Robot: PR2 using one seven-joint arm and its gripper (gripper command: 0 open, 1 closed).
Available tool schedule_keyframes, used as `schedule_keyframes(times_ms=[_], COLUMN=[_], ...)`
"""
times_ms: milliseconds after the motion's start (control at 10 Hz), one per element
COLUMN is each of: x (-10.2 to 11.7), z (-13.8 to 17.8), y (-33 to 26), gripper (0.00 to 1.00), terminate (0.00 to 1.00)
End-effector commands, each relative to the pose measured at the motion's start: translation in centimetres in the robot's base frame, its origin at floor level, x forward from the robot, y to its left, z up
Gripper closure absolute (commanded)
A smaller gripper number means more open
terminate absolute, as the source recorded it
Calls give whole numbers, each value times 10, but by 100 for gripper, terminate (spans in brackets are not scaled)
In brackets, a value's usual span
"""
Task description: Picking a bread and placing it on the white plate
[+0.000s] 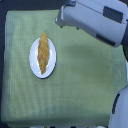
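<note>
Already bread [43, 53] lies on white plate [33, 64]. My arm [95, 20] well apart; fingers out of view, state unknown. Risk: loaf overhanging rim rolls onto green cloth [85, 75].

The robot's arm [95, 20] is a bulky, pale grey-white shell with rounded edges and a smooth, matte look. A darker grey panel runs along its upper face, and a black section shows underneath. Another rounded white body part [121, 112], edged in black, sits at the lower corner.
</note>
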Motion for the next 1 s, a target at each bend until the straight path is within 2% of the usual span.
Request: schedule_keyframes(times_ms=[0, 400, 900], x=[-4, -25, -42], z=[-6, -9, -16], y=[-112, -192, -218], gripper=[0, 0, 0], terminate=[0, 0, 0])
